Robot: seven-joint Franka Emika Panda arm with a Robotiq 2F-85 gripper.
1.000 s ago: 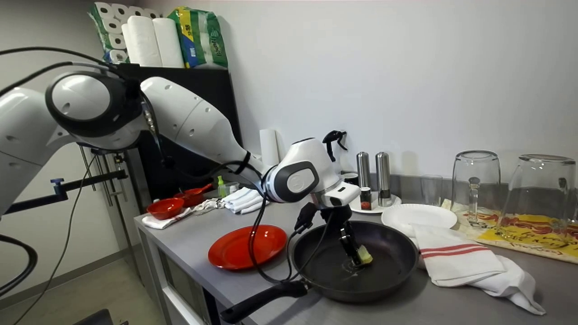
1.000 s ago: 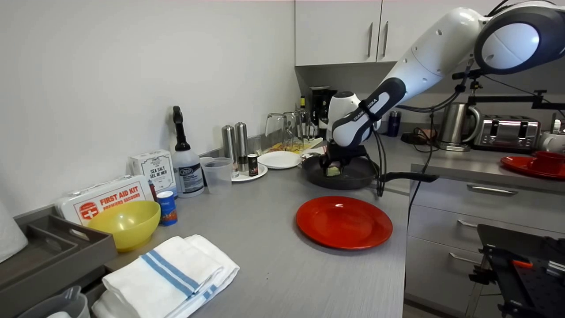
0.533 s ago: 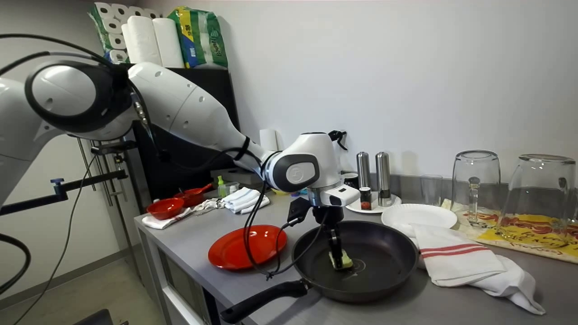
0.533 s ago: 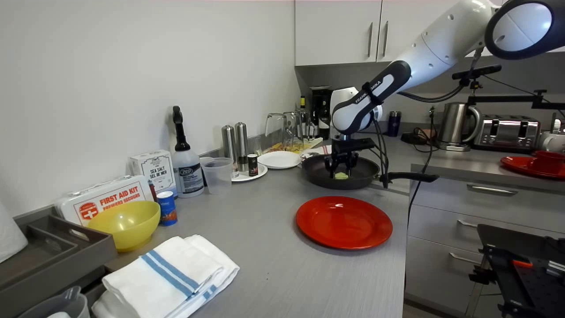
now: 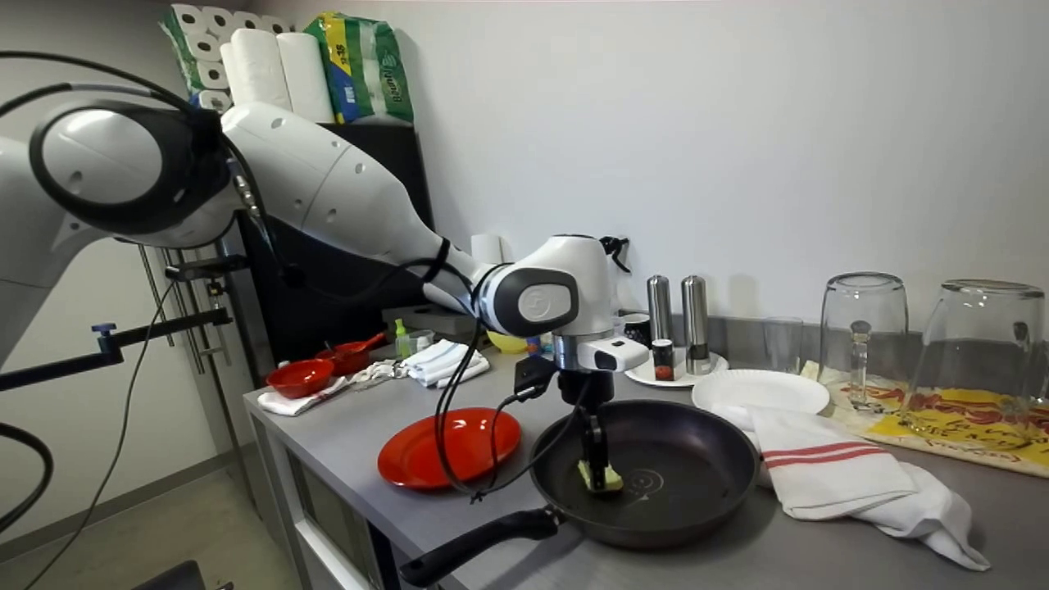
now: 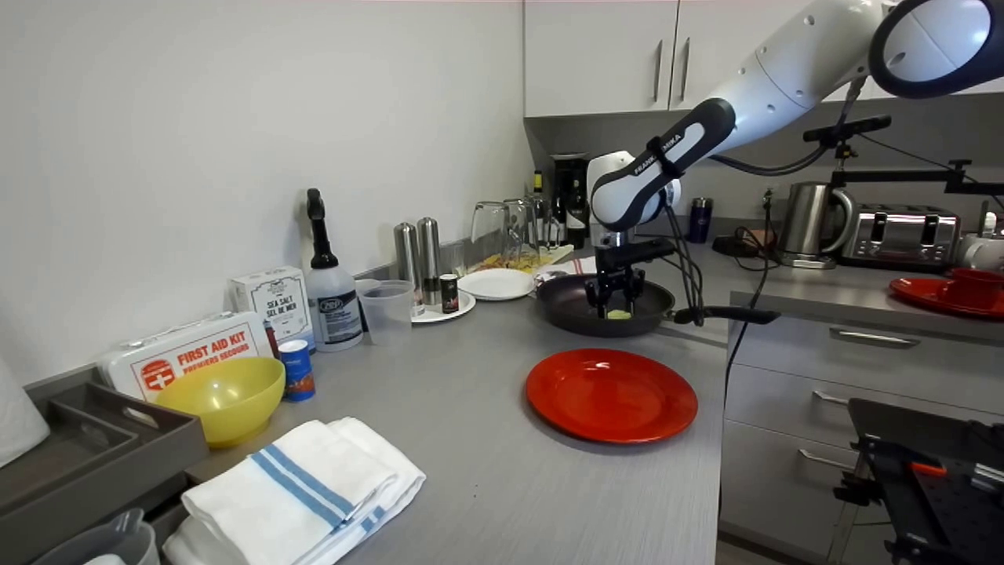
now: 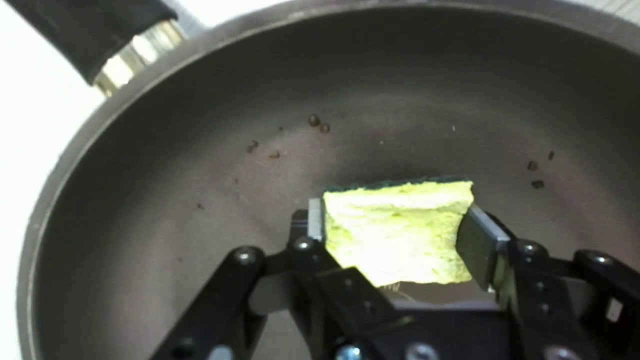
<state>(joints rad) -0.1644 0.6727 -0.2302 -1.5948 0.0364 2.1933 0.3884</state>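
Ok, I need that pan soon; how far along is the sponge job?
Done: the gripper is closed on the sponge, inside the pan. In hand: the sponge, low near the pan's bottom; whether it touches, I can't tell. Left: brown bits lie in the pan, so wiping probably remains.

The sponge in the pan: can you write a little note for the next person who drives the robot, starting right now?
Gripper: closed on the yellow sponge, squeezing it from two opposite sides.
Sponge: inside the black frying pan; whether it presses on the bottom is hard to tell.
Pan: sitting on the counter, near the red plate.
Done: the sponge is gripped and in the pan.
Left: small dark specks lie inside the pan, so there is probably wiping left to do.
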